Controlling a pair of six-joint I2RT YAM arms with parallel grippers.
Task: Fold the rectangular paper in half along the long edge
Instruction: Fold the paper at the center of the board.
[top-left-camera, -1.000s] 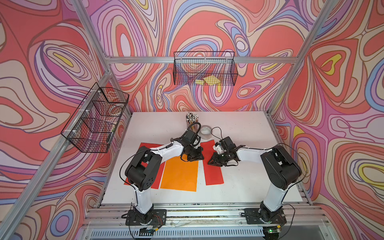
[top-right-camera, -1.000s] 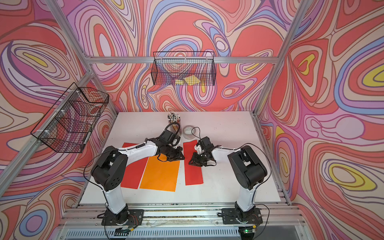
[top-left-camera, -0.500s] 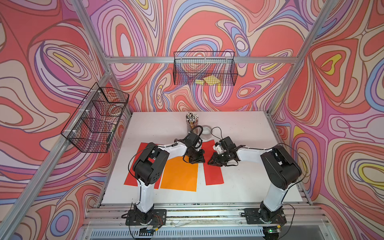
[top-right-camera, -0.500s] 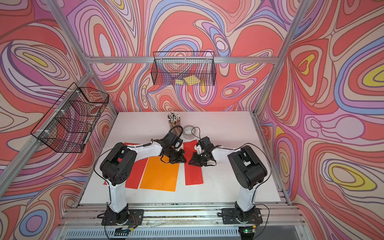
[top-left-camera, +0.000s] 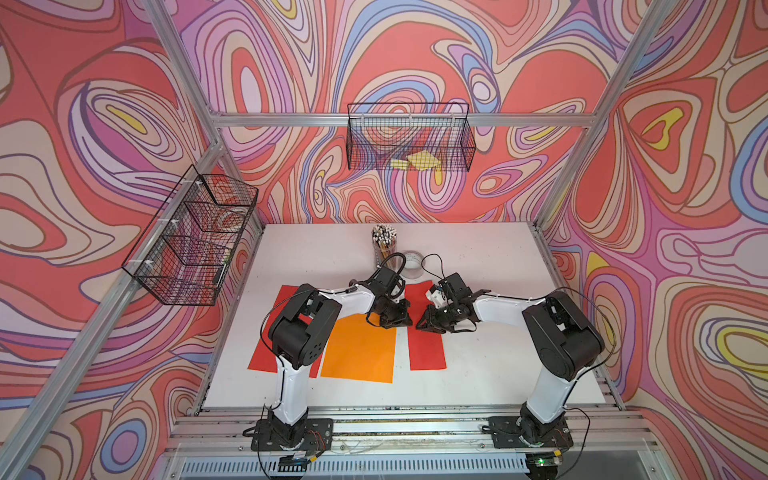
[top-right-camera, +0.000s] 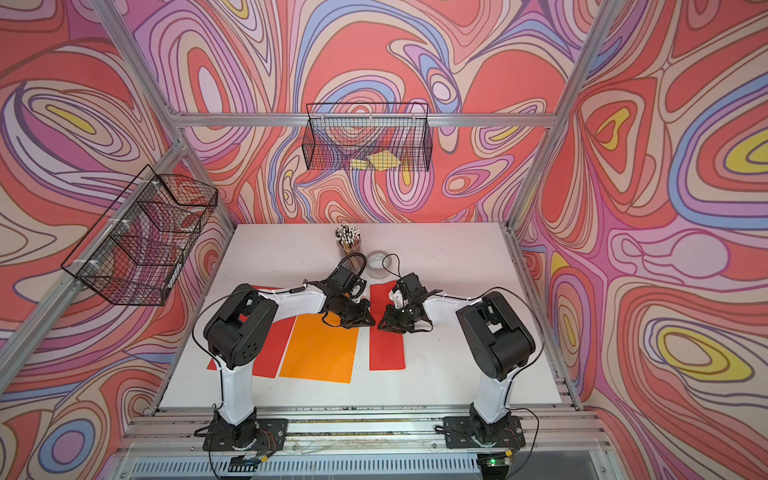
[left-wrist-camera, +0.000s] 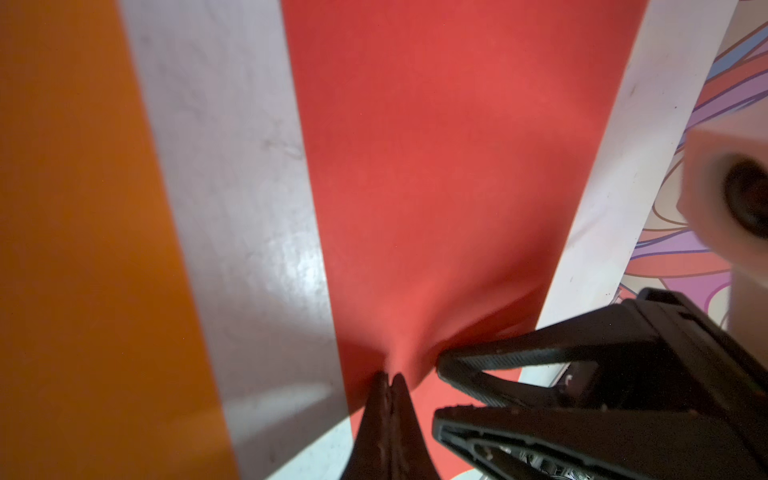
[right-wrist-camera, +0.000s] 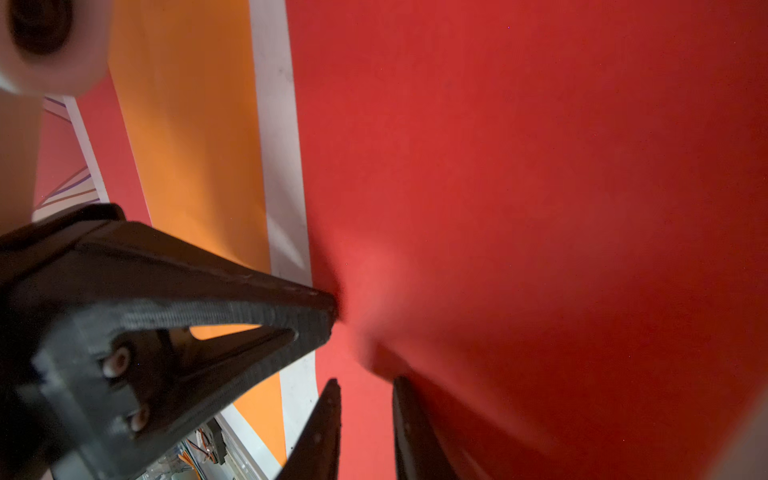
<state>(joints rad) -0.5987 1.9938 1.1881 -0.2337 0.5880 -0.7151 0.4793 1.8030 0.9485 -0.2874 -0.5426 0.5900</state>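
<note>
Left pincer (left-wrist-camera: 388, 380) is clamped tight, pressing down on the flat red paper (top-left-camera: 428, 349). Right pincer (right-wrist-camera: 365, 395), slightly parted, is at the same paper. The paper lies on the white surface (top-left-camera: 478, 374), just beside an orange sheet (top-left-camera: 359, 353).

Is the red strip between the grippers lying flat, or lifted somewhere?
Lying flat: the left gripper, shut, presses down on the red strip.

Swirl-patterned walls (top-left-camera: 415, 50), white table (top-left-camera: 478, 257)
</note>
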